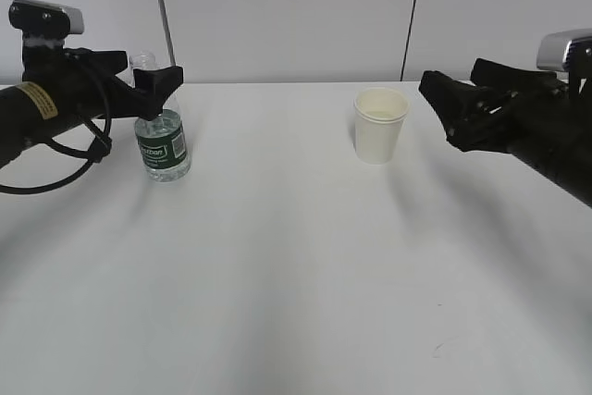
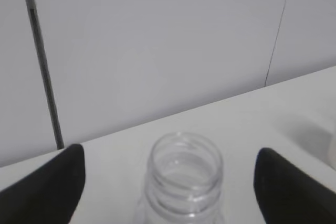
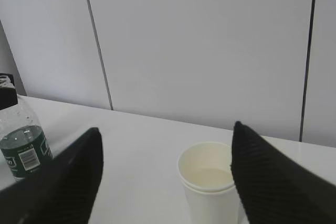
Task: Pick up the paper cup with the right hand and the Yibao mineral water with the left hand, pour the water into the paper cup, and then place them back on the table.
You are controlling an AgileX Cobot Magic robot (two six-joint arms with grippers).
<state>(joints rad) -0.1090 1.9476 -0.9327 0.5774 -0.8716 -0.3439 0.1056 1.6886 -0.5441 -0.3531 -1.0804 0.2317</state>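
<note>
Upright, capless Yibao mineral water [image 1: 163, 147], paper cup [image 1: 380, 125] seemingly water-filled, both pincers spread.

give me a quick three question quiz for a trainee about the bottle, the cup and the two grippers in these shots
1. True or false: the Yibao mineral water has its cap on.
2. Which gripper has its fingers on either side of the bottle's neck: the left hand or the right hand?
3. Multiple choice: the paper cup is A) lying on its side, B) upright on the table, C) lifted off the table.

Key:
1. False; the left wrist view shows an open neck.
2. The left hand; its jaws are open, with gaps on both sides of the neck.
3. B.
</note>
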